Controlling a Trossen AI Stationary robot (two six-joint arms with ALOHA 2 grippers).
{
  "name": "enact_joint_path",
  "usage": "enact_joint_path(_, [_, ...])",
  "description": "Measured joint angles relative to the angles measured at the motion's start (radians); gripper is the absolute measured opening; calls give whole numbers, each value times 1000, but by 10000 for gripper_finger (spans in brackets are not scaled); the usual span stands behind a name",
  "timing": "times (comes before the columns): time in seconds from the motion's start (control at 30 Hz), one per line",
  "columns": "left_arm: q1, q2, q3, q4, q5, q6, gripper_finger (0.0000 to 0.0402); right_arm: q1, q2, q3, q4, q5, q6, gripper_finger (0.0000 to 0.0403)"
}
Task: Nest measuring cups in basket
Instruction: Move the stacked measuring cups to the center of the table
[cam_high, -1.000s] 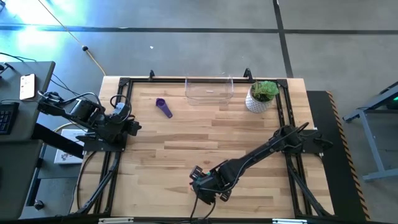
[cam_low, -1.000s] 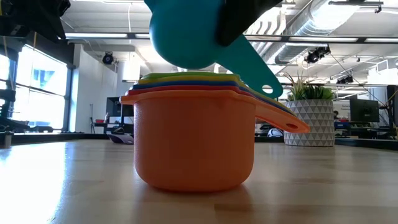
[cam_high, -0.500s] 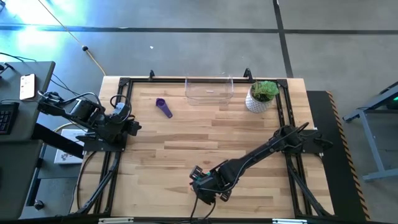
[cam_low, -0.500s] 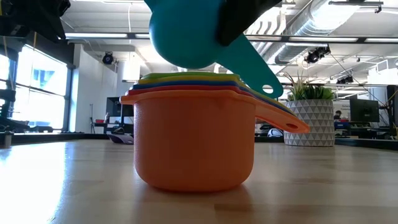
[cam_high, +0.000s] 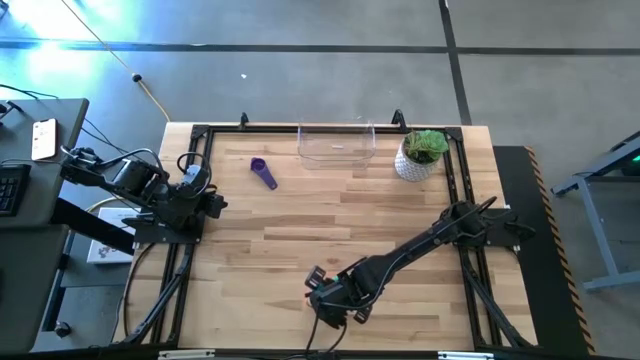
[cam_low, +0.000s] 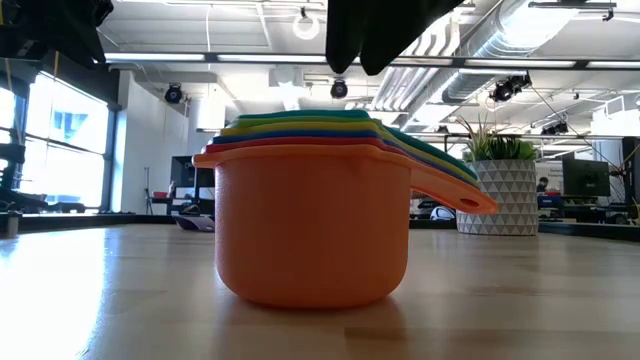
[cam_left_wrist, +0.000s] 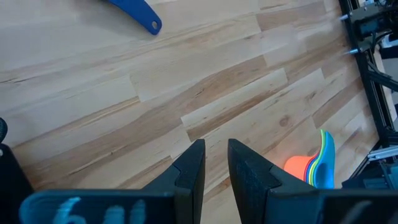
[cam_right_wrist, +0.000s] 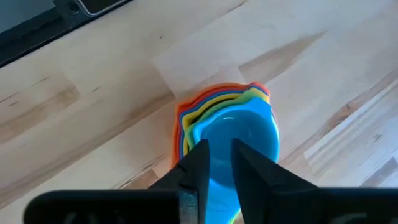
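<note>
The stack of measuring cups (cam_low: 312, 215) stands upright on the worktop (cam_high: 300, 230), well apart from the basket (cam_high: 337, 143), handles fanned one way. It seems six cups, teal innermost. The purple cup (cam_high: 263, 172) lies near the basket. The right tool (cam_right_wrist: 216, 163) hangs over the stack, fingers nearly together, empty. The left tool (cam_left_wrist: 215, 163) is likewise narrow.

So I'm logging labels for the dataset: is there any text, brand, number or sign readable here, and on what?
None can be read.
Left gripper: pale marks on the blue band at its base, too blurred to read.
Nested cups: no markings show.
Purple cup, basket, plant pot: no lettering shows.
Room screens behind the table: too small to read.
</note>
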Motion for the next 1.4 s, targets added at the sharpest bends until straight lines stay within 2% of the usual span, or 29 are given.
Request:
enact_joint_path(0.1, [0, 0, 0, 0, 0, 1, 60, 0, 0, 0, -10, 29, 36, 59])
enact_joint_path(0.2, [0, 0, 0, 0, 0, 0, 60, 0, 0, 0, -40, 28, 207, 59])
enact_joint_path(0.33, [0, 0, 0, 0, 0, 0, 60, 0, 0, 0, -119, -47, 501, 59])
enact_joint_path(0.43, [0, 0, 0, 0, 0, 1, 60, 5, 0, -1, -148, -94, 602, 60])
enact_joint_path(0.57, [0, 0, 0, 0, 0, 1, 60, 16, 10, -1, -89, -165, 611, 60])
enact_joint_path(0.73, [0, 0, 0, 1, 0, 1, 60, 31, 55, -1, -25, -191, 654, 60])
enact_joint_path(1.1, [0, 0, 0, 3, 0, 2, 60, 28, 106, -1, 82, -161, 554, 60])
enact_joint_path(1.4, [0, 0, 0, 5, 7, 1, 60, -2, 141, -2, 88, -105, 580, 60])
